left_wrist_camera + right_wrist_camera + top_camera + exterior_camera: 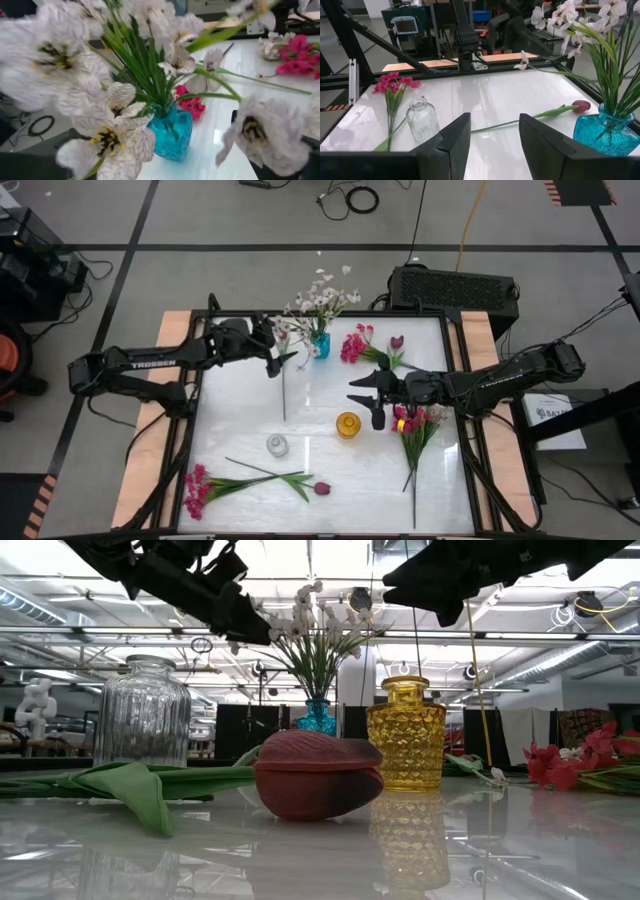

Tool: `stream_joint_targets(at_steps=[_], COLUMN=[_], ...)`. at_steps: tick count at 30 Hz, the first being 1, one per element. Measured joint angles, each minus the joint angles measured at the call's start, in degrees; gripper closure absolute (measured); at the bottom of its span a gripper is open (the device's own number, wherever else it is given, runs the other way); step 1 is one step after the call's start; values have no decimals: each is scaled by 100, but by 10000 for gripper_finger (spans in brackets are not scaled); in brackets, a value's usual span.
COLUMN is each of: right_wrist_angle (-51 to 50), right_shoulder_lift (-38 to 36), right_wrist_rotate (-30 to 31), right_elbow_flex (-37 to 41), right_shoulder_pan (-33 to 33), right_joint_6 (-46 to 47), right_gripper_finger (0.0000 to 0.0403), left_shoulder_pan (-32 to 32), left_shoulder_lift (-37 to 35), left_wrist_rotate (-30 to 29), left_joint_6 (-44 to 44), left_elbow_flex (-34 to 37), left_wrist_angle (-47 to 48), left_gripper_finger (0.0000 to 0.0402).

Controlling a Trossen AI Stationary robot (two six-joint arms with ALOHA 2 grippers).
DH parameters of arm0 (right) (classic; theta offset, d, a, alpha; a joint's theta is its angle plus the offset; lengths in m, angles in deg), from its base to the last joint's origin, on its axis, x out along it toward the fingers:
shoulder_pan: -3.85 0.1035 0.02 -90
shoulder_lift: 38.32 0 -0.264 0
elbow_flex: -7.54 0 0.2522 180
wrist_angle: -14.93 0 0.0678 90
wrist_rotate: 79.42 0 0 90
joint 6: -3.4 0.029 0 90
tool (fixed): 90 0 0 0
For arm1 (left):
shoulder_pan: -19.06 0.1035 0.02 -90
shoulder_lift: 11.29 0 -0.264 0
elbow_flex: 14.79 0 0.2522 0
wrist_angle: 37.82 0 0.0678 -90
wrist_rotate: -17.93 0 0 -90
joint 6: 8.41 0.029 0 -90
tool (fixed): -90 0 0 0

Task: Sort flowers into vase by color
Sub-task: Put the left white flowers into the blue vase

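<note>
White blossoms with thin veined petals fan out from slim green stems packed in a faceted blue glass vase at the far middle of the glossy white table. A maroon tulip lies flat just left of the vase, its straight stem running toward the near edge. The left gripper hovers above that tulip beside the vase, jaws spread wide and holding nothing. Right of the vase lie a magenta cluster and a maroon tulip. A knobbly amber glass vase stands at mid-table, and a ribbed clear glass vase sits nearer and to its left. The right gripper hangs just far-right of the amber vase, its blunt dark fingers partly apart with nothing between them. A magenta bunch lies on the right, under the right arm. Along the near left lie another magenta cluster and a smooth, rounded maroon tulip bud with broad green leaves.
</note>
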State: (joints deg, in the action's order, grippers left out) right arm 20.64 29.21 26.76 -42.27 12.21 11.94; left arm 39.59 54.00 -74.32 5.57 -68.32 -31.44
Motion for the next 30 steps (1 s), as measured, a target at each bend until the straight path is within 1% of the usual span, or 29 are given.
stream_joint_targets(at_steps=[11,19,21,25,30], right_wrist_angle=[-247,-221,-221,-221,-223], right_shoulder_lift=[0,0,0,0,0], right_wrist_rotate=[0,0,0,0,0], right_elbow_flex=[0,0,0,0,0], right_shoulder_pan=[-1,0,-1,-2,-2], right_joint_6=[44,44,45,45,45], right_gripper_finger=[243,243,243,243,243], left_shoulder_pan=[0,0,0,2,0], left_shoulder_lift=[-768,-932,-932,-1008,-1463], left_wrist_rotate=[2,-2,-185,-760,-866], left_joint_6=[-13,-164,-164,-154,-118], left_elbow_flex=[0,0,0,3,2], left_wrist_angle=[1038,1542,1615,1689,1738], left_gripper_finger=[2,2,2,2,2])
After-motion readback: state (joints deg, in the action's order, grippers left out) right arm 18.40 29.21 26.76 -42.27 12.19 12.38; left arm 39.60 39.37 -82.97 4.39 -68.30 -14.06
